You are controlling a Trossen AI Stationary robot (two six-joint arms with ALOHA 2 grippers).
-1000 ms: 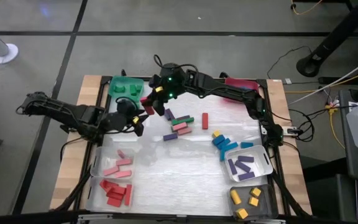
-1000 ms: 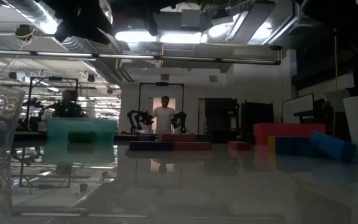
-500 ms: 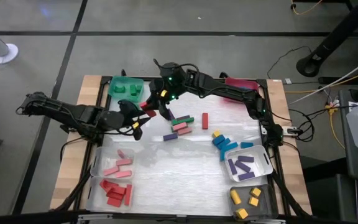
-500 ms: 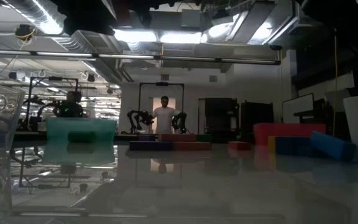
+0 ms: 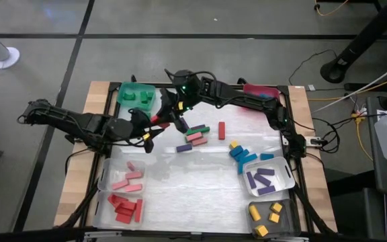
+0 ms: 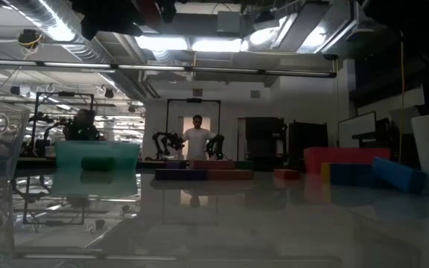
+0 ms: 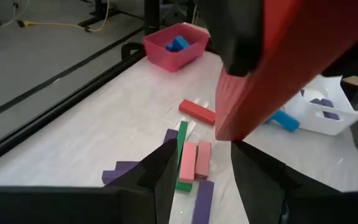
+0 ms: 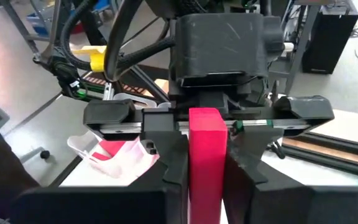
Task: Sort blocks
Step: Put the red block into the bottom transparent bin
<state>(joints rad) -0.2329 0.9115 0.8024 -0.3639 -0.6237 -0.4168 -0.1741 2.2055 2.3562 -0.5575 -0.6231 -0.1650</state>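
1. right wrist view: right hand [image 8: 205, 163] pinches a red block [image 8: 205, 146] facing the left hand [image 8: 207, 118].
2. left hand [image 7: 199, 163] spread apart, empty, above the tabletop [image 5: 180, 181] near the green bin [image 5: 137, 95].

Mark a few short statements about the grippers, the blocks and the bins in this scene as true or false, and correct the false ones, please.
1. The right gripper holds a red block. True.
2. The left gripper is shut on a pink block. False: it is open and holds nothing; it faces the red block.
3. The green bin holds green blocks. True.
4. The pink bin holds yellow blocks. False: blue blocks lie in it.
5. A person stands in the room beyond the table. True.
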